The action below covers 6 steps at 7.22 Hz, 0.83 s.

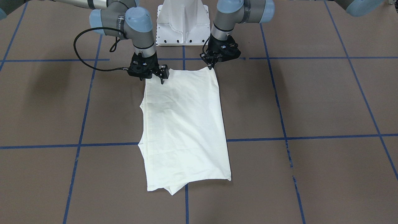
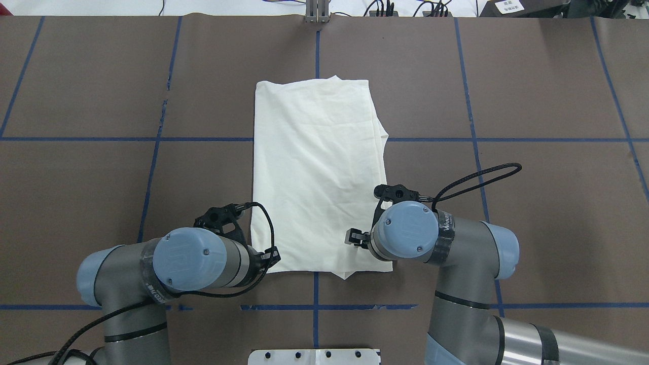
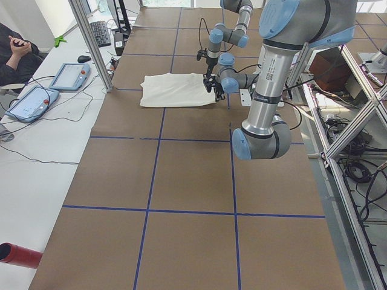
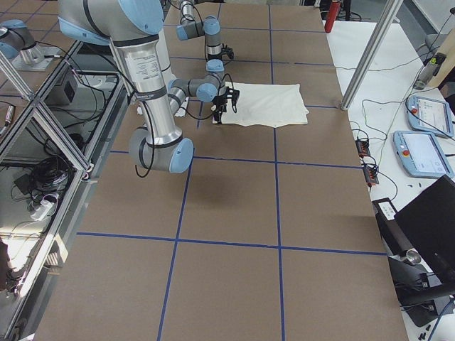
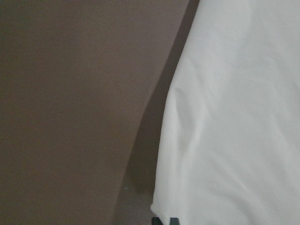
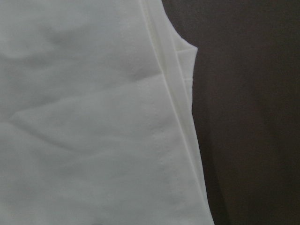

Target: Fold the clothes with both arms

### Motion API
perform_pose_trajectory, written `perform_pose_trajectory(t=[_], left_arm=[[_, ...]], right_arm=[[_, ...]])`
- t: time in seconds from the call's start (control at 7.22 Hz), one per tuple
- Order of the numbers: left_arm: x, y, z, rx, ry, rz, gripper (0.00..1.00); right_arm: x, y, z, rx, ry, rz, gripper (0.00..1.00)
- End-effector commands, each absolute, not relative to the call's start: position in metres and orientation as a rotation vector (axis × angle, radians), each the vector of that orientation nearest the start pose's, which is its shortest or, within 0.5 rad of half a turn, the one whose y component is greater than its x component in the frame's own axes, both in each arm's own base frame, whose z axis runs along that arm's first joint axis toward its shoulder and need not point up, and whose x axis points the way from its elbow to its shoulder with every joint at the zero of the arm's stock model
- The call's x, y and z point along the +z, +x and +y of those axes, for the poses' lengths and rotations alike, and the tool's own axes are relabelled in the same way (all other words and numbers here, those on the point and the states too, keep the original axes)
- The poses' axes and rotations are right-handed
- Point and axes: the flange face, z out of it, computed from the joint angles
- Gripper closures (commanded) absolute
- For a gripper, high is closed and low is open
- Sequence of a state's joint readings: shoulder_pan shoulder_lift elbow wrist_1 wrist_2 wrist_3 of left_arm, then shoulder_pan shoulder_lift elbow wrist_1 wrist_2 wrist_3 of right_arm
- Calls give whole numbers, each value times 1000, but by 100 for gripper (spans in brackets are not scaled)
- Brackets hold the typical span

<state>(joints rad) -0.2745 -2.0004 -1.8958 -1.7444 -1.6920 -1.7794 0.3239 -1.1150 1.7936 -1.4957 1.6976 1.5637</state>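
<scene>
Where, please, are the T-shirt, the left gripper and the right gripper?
T-shirt (image 1: 186,124): front-facing view, middle of the plain cream cloth.
left gripper (image 1: 212,66): front-facing view, between its fingers.
right gripper (image 1: 162,79): front-facing view, between its fingers.

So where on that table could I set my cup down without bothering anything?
The brown table is bare left and right of the folded cream shirt and past its edge away from the robot. Crowded: the shirt's robot-side edge, where the left arm and right arm have their jaws at its corners.
</scene>
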Motion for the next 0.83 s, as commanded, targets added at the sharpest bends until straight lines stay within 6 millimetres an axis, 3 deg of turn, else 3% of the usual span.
perform_pose_trajectory(t=[0.0,0.28,0.42,0.69], left_arm=[[259,546,-280,-391,-82,938,100],[259,547,-279,-389,-83,939,100],[260,547,-279,-390,-83,936,100],[260,547,-280,-390,-82,937,100]], right_arm=[[304,-563,-313,249,2,-761,0],[307,-562,-314,251,2,-755,0],[307,-563,-314,251,2,-755,6],[304,-563,-313,250,1,-759,58]])
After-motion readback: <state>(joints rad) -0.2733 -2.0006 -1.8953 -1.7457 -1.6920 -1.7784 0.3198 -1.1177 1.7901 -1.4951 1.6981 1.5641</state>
